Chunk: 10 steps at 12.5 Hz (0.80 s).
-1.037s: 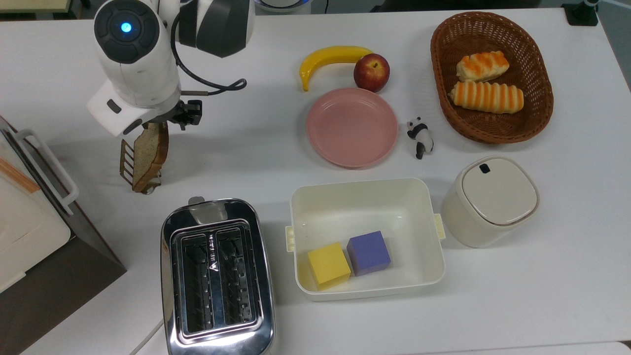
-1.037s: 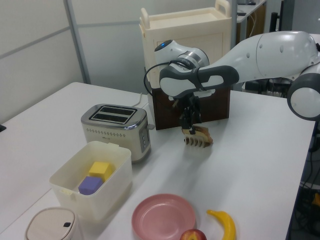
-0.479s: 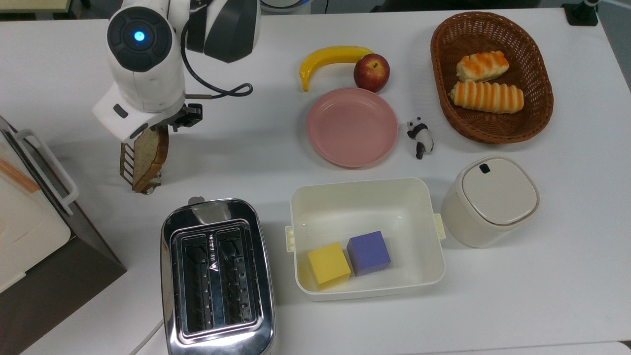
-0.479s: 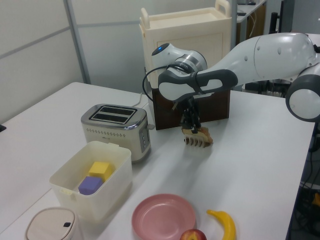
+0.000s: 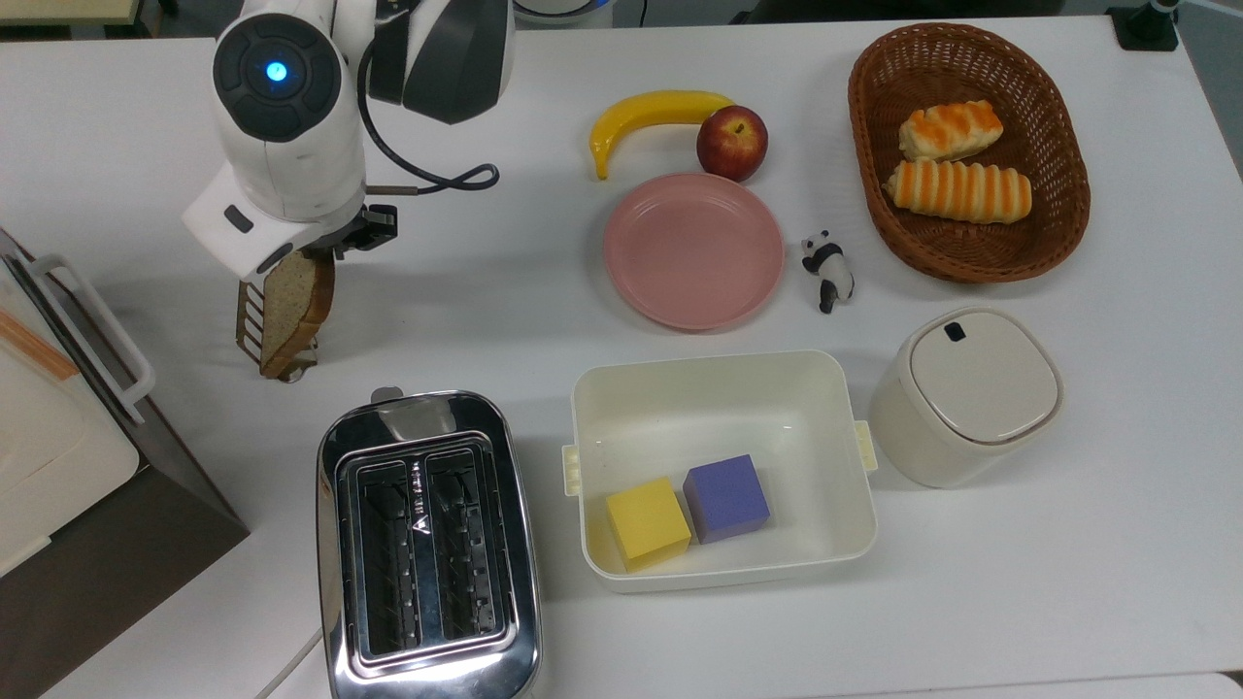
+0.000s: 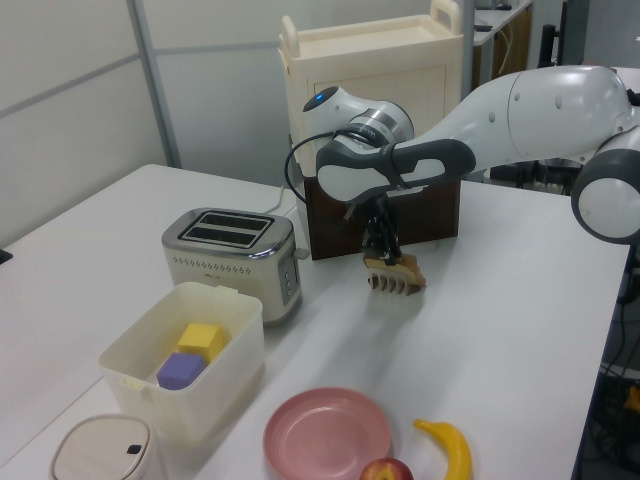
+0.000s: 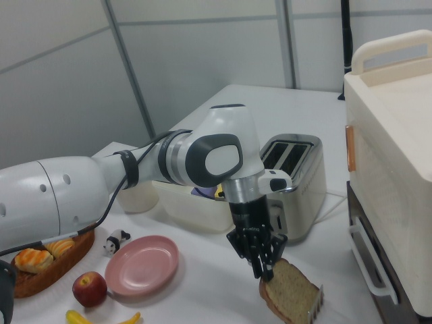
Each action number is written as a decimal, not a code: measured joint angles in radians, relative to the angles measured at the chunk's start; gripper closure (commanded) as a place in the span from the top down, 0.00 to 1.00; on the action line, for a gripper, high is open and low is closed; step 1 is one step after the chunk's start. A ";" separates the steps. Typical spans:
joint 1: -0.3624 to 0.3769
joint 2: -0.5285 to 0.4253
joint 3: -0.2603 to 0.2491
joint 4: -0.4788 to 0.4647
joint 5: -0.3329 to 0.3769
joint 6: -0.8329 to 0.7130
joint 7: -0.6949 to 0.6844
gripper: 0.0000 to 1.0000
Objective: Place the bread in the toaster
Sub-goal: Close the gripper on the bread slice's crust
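Well over toward the top view's left, on the white table (image 5: 544, 291): the bread (image 5: 291, 309), stood on edge in a small wooden rack (image 5: 249, 313). Long axis runs from the top view's upper right to its lower left, close to straight up and down that picture. Dark crust along the top view's right, speckled face turned toward the rack's tines on the top view's left. In the right view, leans back on those tines, with its upper corner pointing up at the claw.

Right at that upper end, the gripper (image 7: 264, 267), pointing down from the white arm and meeting the bread's (image 7: 291, 290) top edge. Cannot tell whether clamped on the slice or just touching it.

Below the bread in the top view and apart from it, the toaster (image 5: 427, 544), both dark slots empty and lying roughly parallel to the slice. To the top view's right of the toaster, just beside it, a cream tub (image 5: 719, 361) holding a yellow block (image 5: 648, 522) and a purple block (image 5: 726, 497) side by side.

Above the tub in the top view: a pink plate (image 5: 694, 250), a banana (image 5: 651, 115) and an apple (image 5: 732, 142) above it; further right, a panda figure (image 5: 827, 268), a wicker basket (image 5: 981, 274) with two striped rolls (image 5: 957, 189), and a lidded cream container (image 5: 971, 393). At the top view's left edge, a cream-and-brown cabinet (image 5: 58, 466).
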State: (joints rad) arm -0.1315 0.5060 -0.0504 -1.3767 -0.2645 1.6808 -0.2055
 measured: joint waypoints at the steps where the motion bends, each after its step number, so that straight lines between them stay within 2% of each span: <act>1: 0.000 0.000 0.000 0.000 0.000 0.000 0.000 0.19; 10: 0.000 -0.004 0.000 0.010 -0.001 0.000 -0.003 0.16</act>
State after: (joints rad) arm -0.1311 0.5025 -0.0504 -1.3669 -0.2659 1.6808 -0.2080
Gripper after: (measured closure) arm 0.841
